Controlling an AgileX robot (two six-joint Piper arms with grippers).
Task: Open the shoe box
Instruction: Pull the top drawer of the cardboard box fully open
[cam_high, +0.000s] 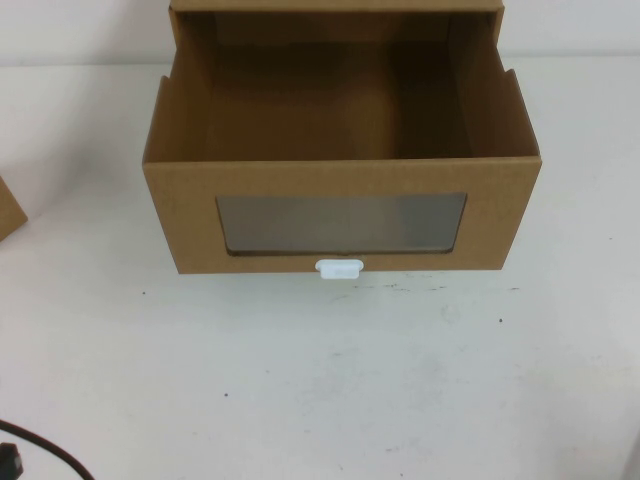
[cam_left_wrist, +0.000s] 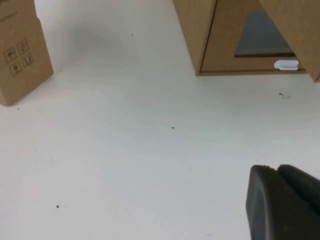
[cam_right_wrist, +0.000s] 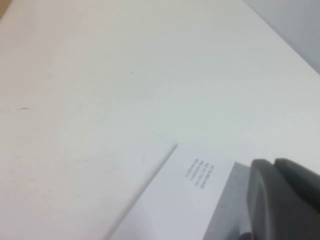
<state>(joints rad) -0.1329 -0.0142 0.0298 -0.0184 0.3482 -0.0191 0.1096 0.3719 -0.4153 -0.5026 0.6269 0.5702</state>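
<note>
The brown cardboard shoe box (cam_high: 180, 215) stands at the far middle of the white table. Its drawer is drawn out toward me from the outer sleeve (cam_high: 335, 6), and the inside is open to view and empty. The drawer front has a clear window (cam_high: 340, 222) and a small white pull tab (cam_high: 339, 268). Neither gripper shows in the high view. In the left wrist view my left gripper (cam_left_wrist: 276, 168) is shut on nothing, low over bare table, well short of the box (cam_left_wrist: 200, 35) and its tab (cam_left_wrist: 286, 64). My right gripper (cam_right_wrist: 274, 162) is shut, away from the box.
A smaller cardboard box (cam_high: 8, 210) sits at the table's left edge, also in the left wrist view (cam_left_wrist: 20, 55). A black cable (cam_high: 40, 450) of my left arm shows at the near left corner. A white printed sheet (cam_right_wrist: 185, 195) lies under the right gripper.
</note>
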